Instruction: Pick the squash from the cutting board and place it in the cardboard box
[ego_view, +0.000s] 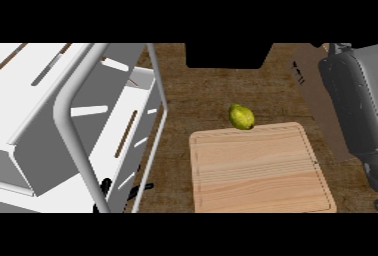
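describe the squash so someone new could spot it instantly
Start at the pale wooden cutting board on the brown counter. At its far edge, left of centre, sits the squash, overlapping the rim. It is the only small, yellow-green, oval thing in view.

Lighting: even, moderately bright; tabletop (221, 85) dim toward far edge; soft small shadow under squash (241, 117); no glare

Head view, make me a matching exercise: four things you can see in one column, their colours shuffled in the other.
Things:
1. squash
2. board
3. rack
4. counter

Colours:
A. white
B. mottled brown
C. yellow-green
D. pale wood

Pairs: 1-C, 2-D, 3-A, 4-B
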